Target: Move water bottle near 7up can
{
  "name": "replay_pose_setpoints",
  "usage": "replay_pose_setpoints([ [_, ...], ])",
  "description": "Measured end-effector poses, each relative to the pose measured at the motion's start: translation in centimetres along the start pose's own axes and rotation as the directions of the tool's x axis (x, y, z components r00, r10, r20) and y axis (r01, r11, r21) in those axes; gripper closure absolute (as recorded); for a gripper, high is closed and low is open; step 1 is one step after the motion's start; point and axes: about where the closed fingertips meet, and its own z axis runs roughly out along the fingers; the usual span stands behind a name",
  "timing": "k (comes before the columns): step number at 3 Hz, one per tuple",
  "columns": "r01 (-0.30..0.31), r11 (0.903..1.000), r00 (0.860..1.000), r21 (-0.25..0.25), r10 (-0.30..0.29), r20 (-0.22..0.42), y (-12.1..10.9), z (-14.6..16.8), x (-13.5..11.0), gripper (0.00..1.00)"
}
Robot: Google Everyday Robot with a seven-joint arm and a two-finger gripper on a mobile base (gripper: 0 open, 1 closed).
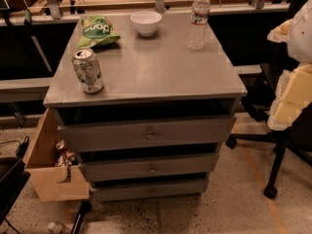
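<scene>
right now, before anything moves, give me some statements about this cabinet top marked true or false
1. The water bottle stands upright at the back right of the cabinet top. True.
2. The 7up can touches the bottle. False: it stands at the front left, well apart from it.
3. The white bowl sits between the green chip bag and the bottle. True.
4. The gripper holds the bottle. False: the gripper is open at the right edge of the view and nothing grips the bottle.

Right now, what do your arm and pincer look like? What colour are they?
My arm and pincer are at the right edge of this picture: they are cream to pale yellow, and the pincer is open. You can also see the grey cabinet, with the water bottle and the can on top.
</scene>
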Motion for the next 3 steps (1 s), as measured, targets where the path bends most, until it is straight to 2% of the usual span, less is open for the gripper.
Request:
replay_pose_setpoints([
  [1, 0.000, 1.0000, 1.000, 0.000, 0.000, 0.000, 0.0, 0.0, 0.0, 0.00],
  [2, -0.060, 0.9979, 0.996, 0.025, 0.058, 0.063, 0.2, 0.2, -0.6, 0.00],
  [3, -0.242, 0.9700, 0.944, 0.024, 0.229, 0.236, 1.5, 2.7, 1.6, 0.00],
])
